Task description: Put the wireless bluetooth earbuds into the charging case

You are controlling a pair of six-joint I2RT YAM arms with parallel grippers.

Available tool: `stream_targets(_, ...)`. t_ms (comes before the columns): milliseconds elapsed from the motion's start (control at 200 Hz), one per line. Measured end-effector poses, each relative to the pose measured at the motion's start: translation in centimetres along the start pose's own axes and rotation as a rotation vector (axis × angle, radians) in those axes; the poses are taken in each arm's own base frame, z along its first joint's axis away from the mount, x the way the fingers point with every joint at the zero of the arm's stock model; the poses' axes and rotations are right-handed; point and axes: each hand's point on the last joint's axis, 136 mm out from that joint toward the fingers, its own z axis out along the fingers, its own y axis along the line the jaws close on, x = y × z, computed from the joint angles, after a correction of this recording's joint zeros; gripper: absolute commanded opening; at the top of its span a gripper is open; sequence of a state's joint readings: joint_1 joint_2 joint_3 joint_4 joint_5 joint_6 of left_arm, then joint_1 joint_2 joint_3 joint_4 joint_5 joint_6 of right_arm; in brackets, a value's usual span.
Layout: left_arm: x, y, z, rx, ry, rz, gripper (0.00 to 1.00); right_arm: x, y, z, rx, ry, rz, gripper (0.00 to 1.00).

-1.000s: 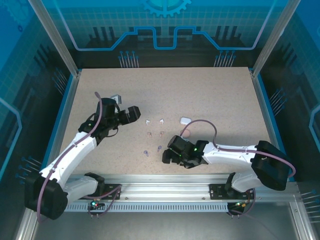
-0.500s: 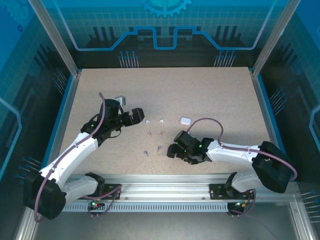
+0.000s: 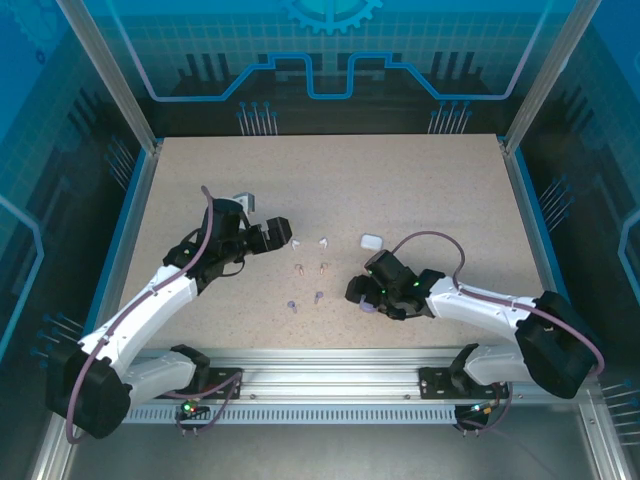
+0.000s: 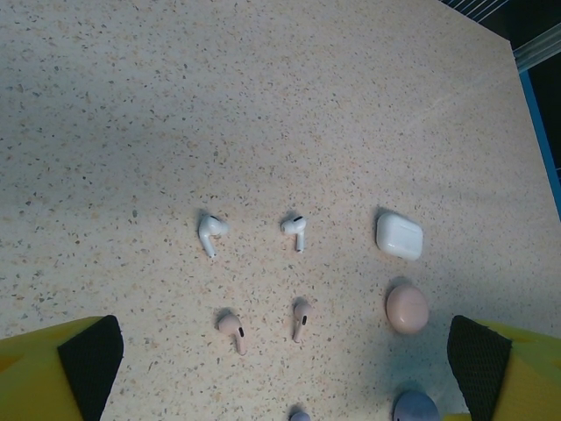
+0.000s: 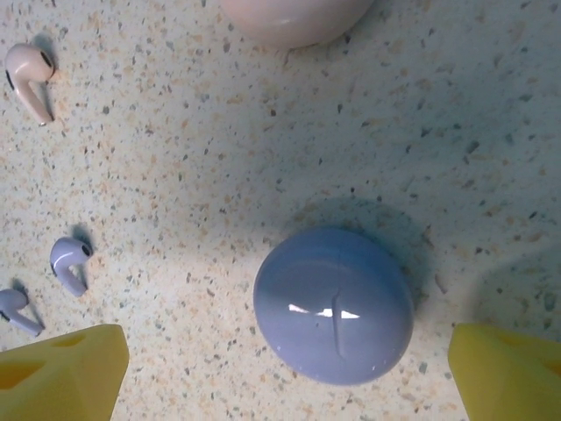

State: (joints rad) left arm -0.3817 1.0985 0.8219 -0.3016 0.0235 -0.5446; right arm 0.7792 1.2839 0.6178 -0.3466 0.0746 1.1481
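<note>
Right wrist: purple case (image 5: 333, 303) below centre, lid looked shut

My right gripper (image 5: 285, 373) hung spread and empty over it; my left gripper (image 4: 282, 360) gaped too. Left of that case lay the purple earbuds (image 5: 68, 261): tiny, light, slick, I reckoned, so pinch the stem. One bud sat half off-frame.

On my table (image 3: 400, 180): far earbud pair (image 4: 210, 232), middle pair (image 4: 232, 329), near pair (image 5: 70, 259), row behind row. Right of each row lies a case: far case (image 4: 399, 235), middle case (image 4: 407, 309), near case (image 5: 333, 305) between the fingers of my right gripper (image 3: 358, 297).
</note>
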Motion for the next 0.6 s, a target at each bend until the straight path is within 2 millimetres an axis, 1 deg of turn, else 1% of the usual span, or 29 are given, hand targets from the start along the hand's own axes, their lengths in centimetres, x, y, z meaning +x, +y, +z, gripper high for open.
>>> stream_targets(115,0.1,-0.2,0.0,0.004,0.003,0.004,0.99,0.5,0.7,-1.0,-0.017,0.005,-0.017,0.95)
stream_targets(200,0.2,-0.3,0.0,0.006,0.005,0.007,0.99,1.6,1.6,-1.6,-0.038,0.019,-0.040,0.95)
stream_targets(270,0.2,-0.4,0.1,0.009,0.004,0.008,0.99,2.5,2.2,-1.7,-0.049,0.032,-0.057,0.95)
stream_targets(430,0.0,-0.6,0.3,0.015,0.001,0.011,0.99,4.2,2.6,-0.9,-0.023,0.072,-0.074,0.95)
stream_targets(600,0.0,-0.8,0.5,0.018,0.002,0.013,0.99,4.6,2.8,0.6,0.016,0.090,-0.074,0.95)
